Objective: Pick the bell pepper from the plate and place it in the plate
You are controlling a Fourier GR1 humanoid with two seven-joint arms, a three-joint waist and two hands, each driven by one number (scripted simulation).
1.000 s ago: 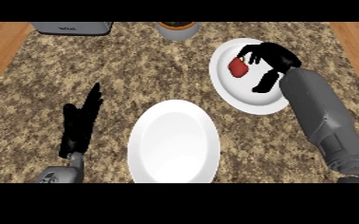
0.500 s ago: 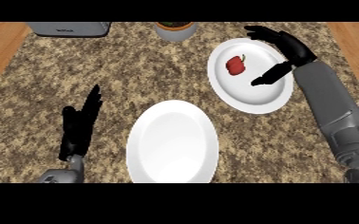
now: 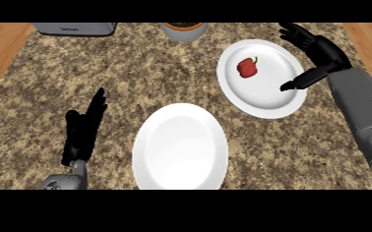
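Observation:
A small red bell pepper (image 3: 248, 67) lies on the white plate (image 3: 270, 102) at the upper right of the counter. My right hand (image 3: 320, 53) hovers open over that plate's right rim, fingers spread and the thumb pointing down-left; it is apart from the pepper, to its right. A second white plate (image 3: 180, 147) lies bare at the lower middle. My left hand (image 3: 83, 130) rests open at the lower left, fingers up, away from both plates.
A grey pot (image 3: 184, 30) stands at the counter's back edge, just left of the pepper's plate. A grey appliance (image 3: 76, 28) sits at the back left. Wooden floor shows beyond the counter's left and right ends.
My right hand has lifted off the pepper and drawn back to the right with its fingers opening. The pepper stays on its plate. The left hand has hardly moved.

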